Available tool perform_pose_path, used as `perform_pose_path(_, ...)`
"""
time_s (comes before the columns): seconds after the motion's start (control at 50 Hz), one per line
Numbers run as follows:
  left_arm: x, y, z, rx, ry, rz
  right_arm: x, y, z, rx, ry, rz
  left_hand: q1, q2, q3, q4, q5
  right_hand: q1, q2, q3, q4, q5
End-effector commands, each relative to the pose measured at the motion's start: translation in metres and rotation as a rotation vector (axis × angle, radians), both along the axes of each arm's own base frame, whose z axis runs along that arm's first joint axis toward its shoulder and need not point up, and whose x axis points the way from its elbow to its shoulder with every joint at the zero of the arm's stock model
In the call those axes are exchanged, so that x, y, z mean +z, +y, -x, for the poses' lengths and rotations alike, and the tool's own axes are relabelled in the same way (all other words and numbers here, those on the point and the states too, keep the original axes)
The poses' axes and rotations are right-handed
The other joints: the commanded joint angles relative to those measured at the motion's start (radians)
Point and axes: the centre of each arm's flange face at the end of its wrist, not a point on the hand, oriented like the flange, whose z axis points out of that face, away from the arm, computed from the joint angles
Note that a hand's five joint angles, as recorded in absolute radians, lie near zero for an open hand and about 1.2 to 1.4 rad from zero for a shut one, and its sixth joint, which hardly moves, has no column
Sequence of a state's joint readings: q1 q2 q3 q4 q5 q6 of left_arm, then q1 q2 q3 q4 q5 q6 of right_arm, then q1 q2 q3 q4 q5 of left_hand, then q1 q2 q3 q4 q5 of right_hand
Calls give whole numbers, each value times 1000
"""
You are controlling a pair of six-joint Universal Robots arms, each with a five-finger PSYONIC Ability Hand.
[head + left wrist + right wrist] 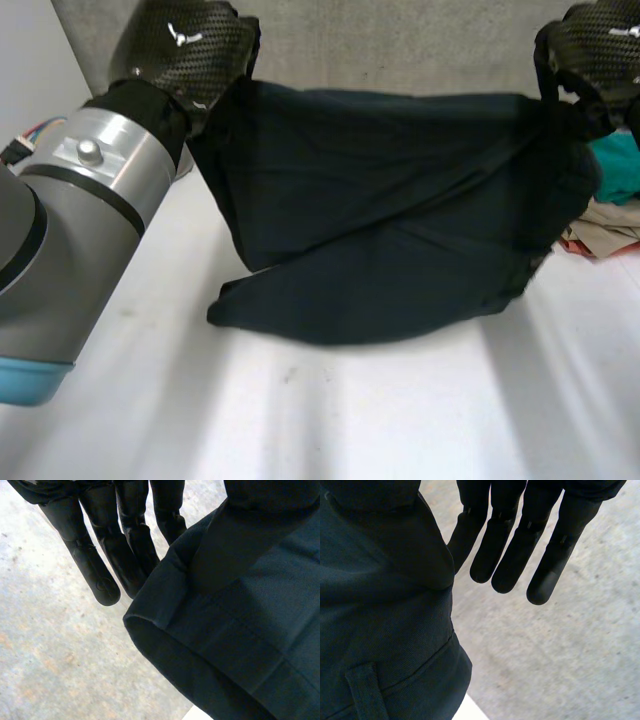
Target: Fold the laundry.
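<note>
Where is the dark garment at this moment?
In the head view the dark garment hangs between the left hand and right hand, lower edge on the white table, a clothes pile at its right.

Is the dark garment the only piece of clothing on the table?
No, a pile of other clothes, with teal and beige pieces, lies beside the dark garment on the white table.
</note>
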State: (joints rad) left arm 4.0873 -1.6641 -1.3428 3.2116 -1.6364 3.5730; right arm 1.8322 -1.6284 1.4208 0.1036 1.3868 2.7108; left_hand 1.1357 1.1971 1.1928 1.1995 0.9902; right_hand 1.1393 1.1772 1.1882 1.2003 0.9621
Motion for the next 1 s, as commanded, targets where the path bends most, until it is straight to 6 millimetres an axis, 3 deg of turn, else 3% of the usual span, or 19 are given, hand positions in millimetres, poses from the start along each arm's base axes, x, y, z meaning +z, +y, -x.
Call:
perform_pose_path(0.02,18,20,-5,-17,26,31,3,9,-1,36,19,-41,261,199,203,197,231,257,219,208,196,260)
perform_pose_path(0.04,42,33,-12,-25,74,94,17,10,0,30,6,1,261,199,203,197,231,257,219,208,196,260)
perform_pose_path(0.08,68,44,-19,-27,126,161,38,14,2,21,-15,62,261,199,203,197,231,257,219,208,196,260)
perform_pose_path(0.12,101,58,-30,-29,196,245,75,31,6,18,-51,185,261,199,203,197,231,257,219,208,196,260)
perform_pose_path(0.18,129,66,-37,-22,260,317,110,53,13,13,-85,308,261,199,203,197,231,257,219,208,196,260)
perform_pose_path(0.26,142,64,-37,-4,291,345,114,50,13,18,-91,312,261,199,203,197,231,257,219,208,196,260)
perform_pose_path(0.3,134,55,-31,-1,272,323,101,34,7,26,-90,257,261,199,203,197,231,257,219,208,196,260)
perform_pose_path(0.44,53,-20,8,38,103,135,32,-19,-25,68,-44,32,261,199,203,197,231,257,219,208,196,260)
perform_pose_path(0.46,28,-43,14,60,64,88,22,-25,-29,73,-38,6,261,199,203,197,231,257,219,208,196,260)
perform_pose_path(0.5,11,-65,14,92,37,65,3,-40,-35,71,-30,-37,261,199,203,197,231,257,219,208,196,260)
perform_pose_path(0.52,-5,-90,14,126,16,60,-13,-56,-42,65,-20,-54,261,199,203,197,231,257,219,208,196,260)
perform_pose_path(0.6,-39,-133,26,160,-9,81,-50,-96,-61,58,-40,-21,261,199,203,197,231,257,219,208,196,260)
perform_pose_path(0.7,-55,-176,43,220,-22,222,-81,-134,-90,41,-107,156,261,199,203,197,231,257,219,208,196,260)
perform_pose_path(0.78,-60,-194,49,273,-47,332,-93,-150,-102,8,-169,304,261,199,203,197,231,206,168,157,145,208)
perform_pose_path(0.8,-61,-196,50,280,-47,343,-96,-151,-105,6,-176,316,142,80,85,78,113,-112,-150,-160,-173,-109)
perform_pose_path(0.82,-62,-197,50,281,-45,347,-99,-151,-106,1,-179,322,-173,-235,-230,-237,-202,-487,-525,-536,-548,-484)
perform_pose_path(0.84,-64,-196,51,281,-42,345,-102,-150,-107,-3,-177,321,-714,-776,-771,-778,-743,-965,-1003,-1014,-1026,-962)
perform_pose_path(0.88,-70,-195,51,278,-52,332,-105,-147,-107,-4,-168,302,-927,-989,-984,-991,-956,-965,-1003,-1014,-1026,-962)
perform_pose_path(1.0,-83,-169,44,255,-108,248,-94,-120,-96,12,-97,162,-937,-998,-994,-1001,-966,-965,-1003,-1014,-1026,-962)
